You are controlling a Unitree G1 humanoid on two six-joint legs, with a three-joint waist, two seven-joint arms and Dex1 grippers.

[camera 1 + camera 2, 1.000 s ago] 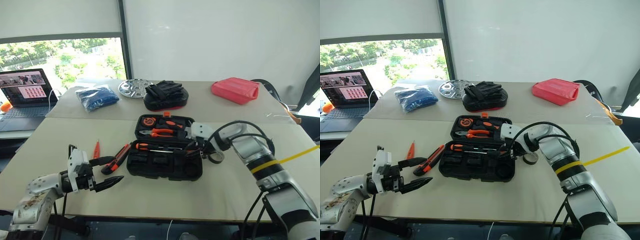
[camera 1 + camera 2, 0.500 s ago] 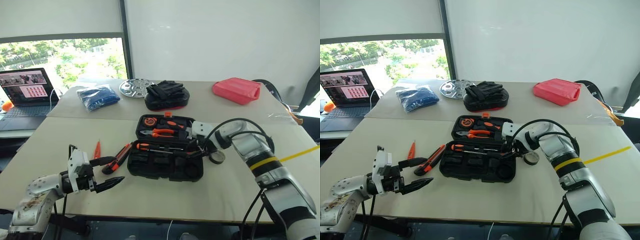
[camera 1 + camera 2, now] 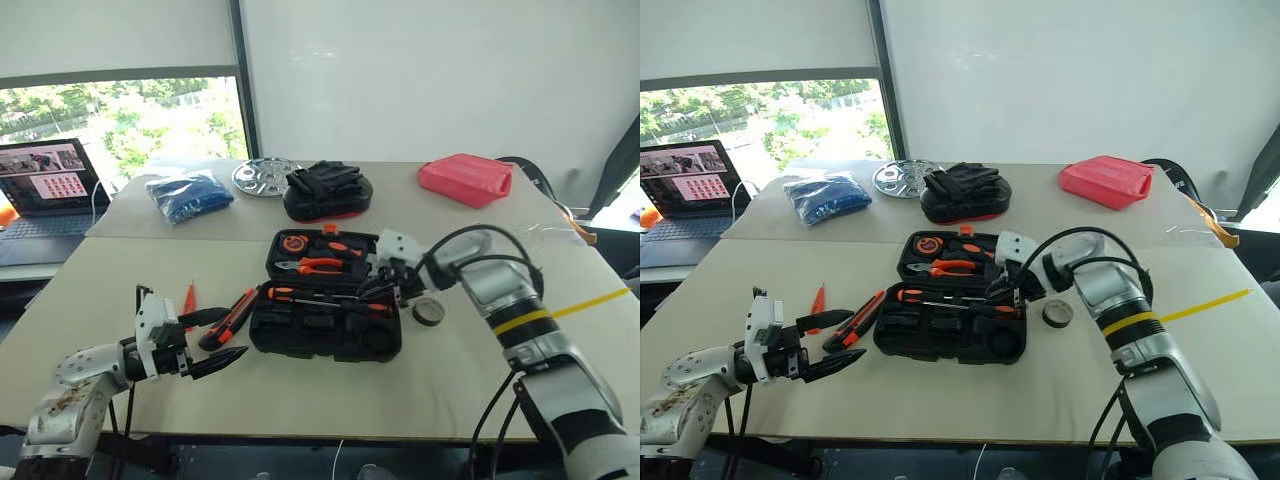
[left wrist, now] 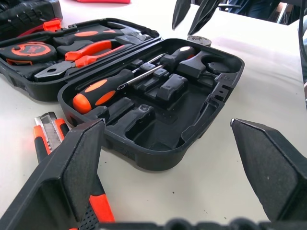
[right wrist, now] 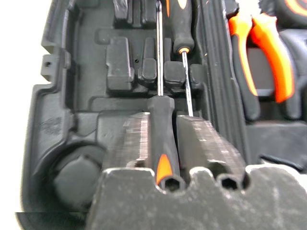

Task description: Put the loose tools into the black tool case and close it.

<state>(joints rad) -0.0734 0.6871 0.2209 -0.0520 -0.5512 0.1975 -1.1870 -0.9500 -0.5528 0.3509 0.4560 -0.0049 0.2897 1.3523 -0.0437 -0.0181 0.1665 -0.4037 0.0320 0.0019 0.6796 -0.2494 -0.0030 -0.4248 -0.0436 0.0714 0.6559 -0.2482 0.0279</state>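
The black tool case [image 3: 310, 348] lies open mid-table. Two screwdrivers rest head to tail in its near half, one with an orange-black handle [image 4: 98, 90], the other a black one [image 5: 161, 124]. My right gripper [image 3: 374, 290] hovers just over that black handle, open, with the handle between its tips. Right of the case lies the black tape roll [image 3: 428, 311]. Left of it lie the utility knife [image 3: 232, 315] and the slim orange tester pen [image 3: 190, 297]. My left gripper [image 3: 228, 338] is wide open at the knife's near end, holding nothing.
Pliers [image 3: 315, 265] and a tape measure [image 3: 294, 243] sit in the case's far half. At the back are a black pouch with gloves [image 3: 330, 195], a red bag [image 3: 465, 178], a metal plate [image 3: 262, 176], a blue bag [image 3: 188, 190] and a laptop [image 3: 45, 185].
My right gripper has edged a little to the left and up over the case's right end. The left arm has kept still. The view has shifted slightly.
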